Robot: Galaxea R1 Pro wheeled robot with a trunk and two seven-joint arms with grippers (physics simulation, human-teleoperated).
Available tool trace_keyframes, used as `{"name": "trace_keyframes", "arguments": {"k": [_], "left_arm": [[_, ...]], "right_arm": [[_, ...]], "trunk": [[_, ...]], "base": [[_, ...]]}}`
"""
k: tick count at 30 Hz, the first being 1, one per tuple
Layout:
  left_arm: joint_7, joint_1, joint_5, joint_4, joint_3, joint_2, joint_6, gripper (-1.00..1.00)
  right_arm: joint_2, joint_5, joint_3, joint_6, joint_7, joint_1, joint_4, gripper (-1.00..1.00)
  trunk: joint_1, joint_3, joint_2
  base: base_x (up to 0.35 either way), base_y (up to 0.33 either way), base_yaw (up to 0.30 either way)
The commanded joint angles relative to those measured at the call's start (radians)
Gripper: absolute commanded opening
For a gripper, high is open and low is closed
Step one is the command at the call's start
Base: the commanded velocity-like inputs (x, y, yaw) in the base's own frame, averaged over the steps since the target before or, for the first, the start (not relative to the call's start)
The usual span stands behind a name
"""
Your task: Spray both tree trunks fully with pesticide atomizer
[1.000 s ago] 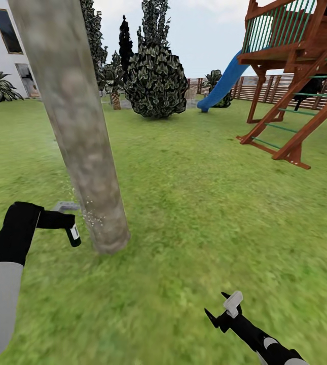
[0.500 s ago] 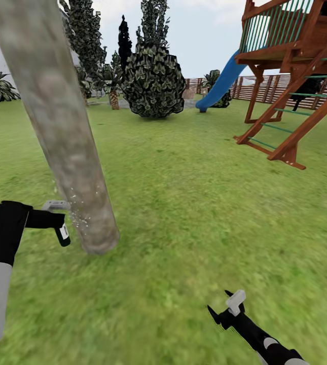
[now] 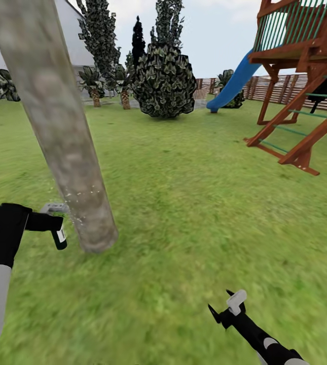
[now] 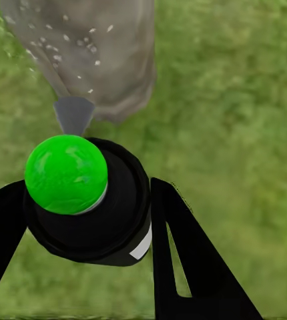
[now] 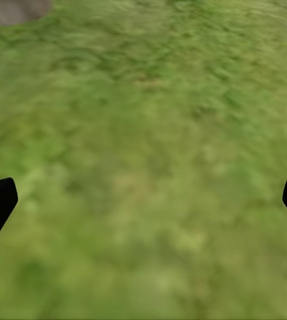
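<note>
The tree trunk (image 3: 62, 137), a pale mottled column narrowing toward its base, runs off the frame's top, its crown cut off. My left gripper (image 4: 83, 213) pinches the pesticide atomizer (image 4: 90, 207), a dark cylinder with a glossy green cap, just beside the trunk's base; white droplets speck the bark. My right gripper (image 3: 223, 310) hangs over blurred lawn (image 3: 209, 203), fingers spread apart.

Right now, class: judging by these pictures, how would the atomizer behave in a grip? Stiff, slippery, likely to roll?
The atomizer looks rigid: its dark round body keeps its shape between the left tool's fingers. Its smooth curved sides could probably slip or twist in a loose hold. Being cylindrical, it would likely roll if laid on the grass.
</note>
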Motion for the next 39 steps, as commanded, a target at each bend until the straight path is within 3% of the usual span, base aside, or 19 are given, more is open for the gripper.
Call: {"name": "trace_keyframes", "arguments": {"k": [1,16,18,24,39], "left_arm": [[-0.01,0.005,-0.009,-0.001,0.001,-0.001,0.004,-1.0],[-0.009,0.011,-0.009,-0.001,0.008,0.001,0.004,-1.0],[-0.008,0.023,-0.009,0.02,0.032,-0.001,0.002,-1.0],[0.067,0.038,-0.006,0.077,0.041,-0.006,-0.002,-1.0],[0.069,0.038,-0.006,0.079,0.049,-0.007,-0.002,-1.0]], "right_arm": [[0.0,0.001,-0.008,-0.002,0.009,0.0,0.0,1.0],[0.005,0.002,-0.008,-0.002,0.01,0.0,0.0,1.0],[0.005,0.002,-0.008,-0.002,0.01,0.0,0.0,1.0],[0.005,0.002,-0.008,-0.002,0.01,0.0,0.0,1.0],[0.003,0.002,-0.008,-0.002,0.01,0.0,0.0,1.0]], "trunk": [[0.0,-0.001,0.0],[0.0,-0.001,0.0],[0.0,-0.001,0.0],[0.0,-0.001,0.0],[0.0,-0.001,0.0]], "base": [[0.004,-0.276,0.23],[0.0,-0.276,0.054],[0.03,-0.276,0.265],[0.181,-0.228,0.275],[0.088,-0.256,0.028]]}}
